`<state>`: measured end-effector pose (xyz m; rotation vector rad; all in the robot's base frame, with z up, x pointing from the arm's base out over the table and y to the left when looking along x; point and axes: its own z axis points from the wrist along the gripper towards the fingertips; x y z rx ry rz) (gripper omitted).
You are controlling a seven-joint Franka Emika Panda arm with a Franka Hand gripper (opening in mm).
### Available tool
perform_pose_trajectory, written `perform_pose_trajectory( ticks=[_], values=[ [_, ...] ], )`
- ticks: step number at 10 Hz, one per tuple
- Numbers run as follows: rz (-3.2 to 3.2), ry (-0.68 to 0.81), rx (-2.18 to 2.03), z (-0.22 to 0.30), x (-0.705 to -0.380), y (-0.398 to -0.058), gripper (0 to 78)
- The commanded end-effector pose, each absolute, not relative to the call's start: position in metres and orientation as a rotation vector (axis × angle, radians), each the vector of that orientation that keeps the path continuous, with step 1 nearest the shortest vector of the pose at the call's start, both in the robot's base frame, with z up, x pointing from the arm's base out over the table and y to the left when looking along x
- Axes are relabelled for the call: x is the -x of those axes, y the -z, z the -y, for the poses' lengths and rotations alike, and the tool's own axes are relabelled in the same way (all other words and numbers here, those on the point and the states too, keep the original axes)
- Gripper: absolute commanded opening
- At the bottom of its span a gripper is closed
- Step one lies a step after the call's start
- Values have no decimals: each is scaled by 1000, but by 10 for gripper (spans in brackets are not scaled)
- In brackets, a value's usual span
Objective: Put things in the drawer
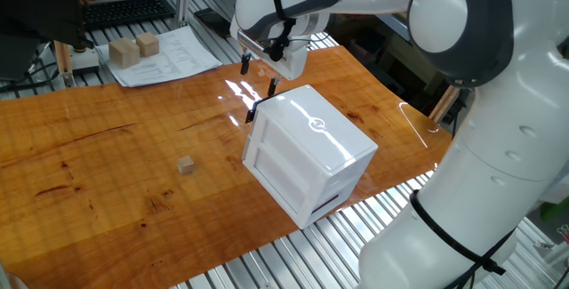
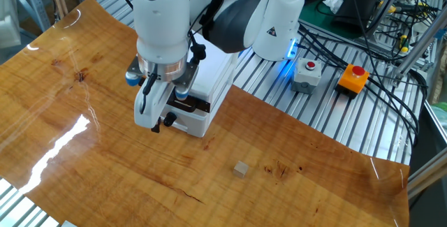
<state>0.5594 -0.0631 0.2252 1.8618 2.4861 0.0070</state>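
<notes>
1. The small wooden cube lies alone at left of centre in one fixed view; in the other view it sits low and right of centre, well apart from the white cabinet.
2. I judge it light, rigid and not fragile, with flat faces that should pinch well; I would take it across two opposite sides.
3. The drawer shows a dark gap and its black handle near the top of the cabinet front, but it looks shut.
4. The gripper hangs above the cabinet's handle end, fingers spread and holding nothing.
5. The varnished wooden table is glossy, so the cube may slide if nudged.
6. Two larger wooden blocks rest on papers at upper left.
</notes>
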Motion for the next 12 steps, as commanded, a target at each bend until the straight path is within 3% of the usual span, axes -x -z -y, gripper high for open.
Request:
perform_pose_trajectory(
  ticks=[1,12],
  values=[
    [-2472,6,-1869,63,-558,-224,774],
    [-2444,-15,-1871,67,-555,-209,774]
  ],
)
